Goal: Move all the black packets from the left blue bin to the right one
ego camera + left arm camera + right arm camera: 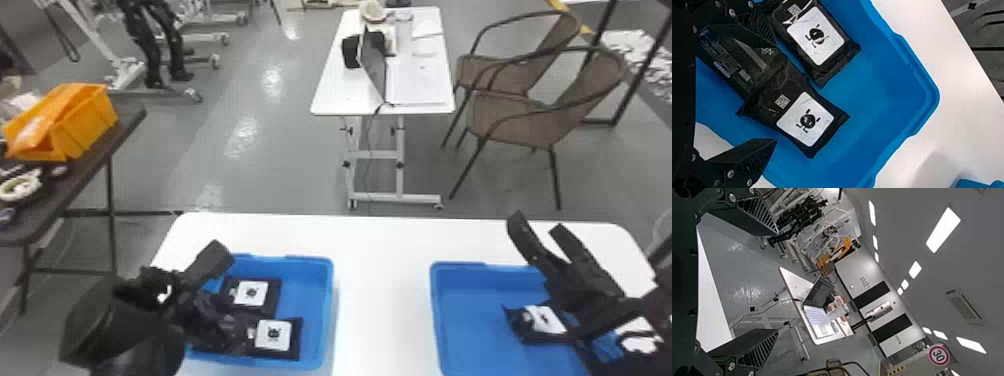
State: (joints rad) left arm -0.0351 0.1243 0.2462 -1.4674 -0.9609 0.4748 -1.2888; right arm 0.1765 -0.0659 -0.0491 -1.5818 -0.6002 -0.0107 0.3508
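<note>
My left gripper is over the left part of the left blue bin. In the left wrist view, the left gripper has its fingers wide apart above the packets. Two black packets with white labels, a rear one and a front one, lie in that bin; a dark packet lies against them, partly hidden. High at the right blue bin, my right gripper is open; in the right wrist view, the right gripper holds nothing. Below it lies a packet in the right bin, partly covered by the arm.
Both bins stand on a white table, with a strip of tabletop between them. Beyond are another white table with a laptop and brown chairs. A dark table at the left holds an orange bin.
</note>
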